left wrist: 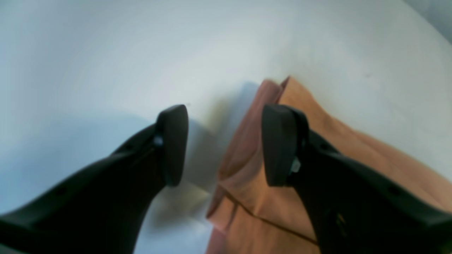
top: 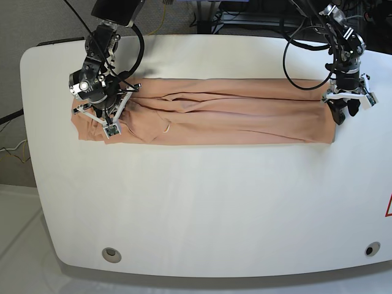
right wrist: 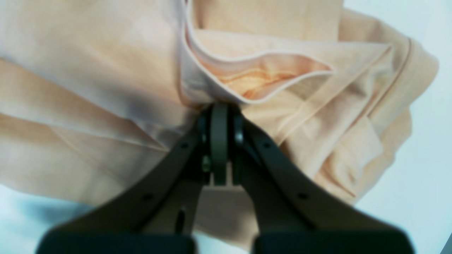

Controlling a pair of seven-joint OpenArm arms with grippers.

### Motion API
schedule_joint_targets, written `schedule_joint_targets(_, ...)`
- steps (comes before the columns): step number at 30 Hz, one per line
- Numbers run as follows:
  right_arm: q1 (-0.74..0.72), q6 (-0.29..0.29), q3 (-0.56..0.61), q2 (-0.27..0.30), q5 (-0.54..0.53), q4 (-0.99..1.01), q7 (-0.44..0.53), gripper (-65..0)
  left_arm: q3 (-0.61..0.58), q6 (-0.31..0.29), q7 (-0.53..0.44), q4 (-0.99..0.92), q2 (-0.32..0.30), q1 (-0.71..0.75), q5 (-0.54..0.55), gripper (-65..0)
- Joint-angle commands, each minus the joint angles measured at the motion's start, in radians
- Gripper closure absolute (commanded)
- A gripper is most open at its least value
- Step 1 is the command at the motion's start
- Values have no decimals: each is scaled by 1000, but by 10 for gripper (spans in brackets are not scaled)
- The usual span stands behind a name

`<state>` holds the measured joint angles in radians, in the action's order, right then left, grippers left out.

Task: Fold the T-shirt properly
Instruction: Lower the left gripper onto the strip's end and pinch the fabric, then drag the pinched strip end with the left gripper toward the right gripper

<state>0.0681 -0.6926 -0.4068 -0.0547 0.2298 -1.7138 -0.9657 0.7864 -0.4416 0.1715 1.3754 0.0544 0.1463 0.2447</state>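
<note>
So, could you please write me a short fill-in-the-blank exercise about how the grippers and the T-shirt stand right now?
1. The right gripper is ____ on a fold of the T-shirt.
2. The left gripper has its jaws ____, with nothing between them.
3. In the base view, the T-shirt lies as a long band on the ____ table.
4. The left gripper hangs over the shirt's ____ end in the base view.

Missing words: shut; open; white; right

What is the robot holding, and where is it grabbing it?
The right hand pinches the T-shirt at a bunched fold near one end. The left hand is open, holding nothing.
</note>
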Motion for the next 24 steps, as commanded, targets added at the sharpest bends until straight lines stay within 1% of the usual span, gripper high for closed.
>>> schedule_joint_targets(1, 3, -6, -2, 6, 21, -2, -40, -24, 0, -9, -19, -21, -26, -7, 12, -306)
schedule_joint_targets(6, 2, -6, -2, 6, 21, -2, -40, -24, -2, -9, -19, -70, -46, -9, 12, -306)
schedule_joint_targets(18, 2, -6, -2, 6, 21, -2, -40, -24, -6, -9, -20, -129, -43, -27, 12, -306)
schedule_joint_targets(24, 2, -6, -2, 6, 21, -2, -40, -24, -51, -9, -20, -127, -41, -27, 12, -306)
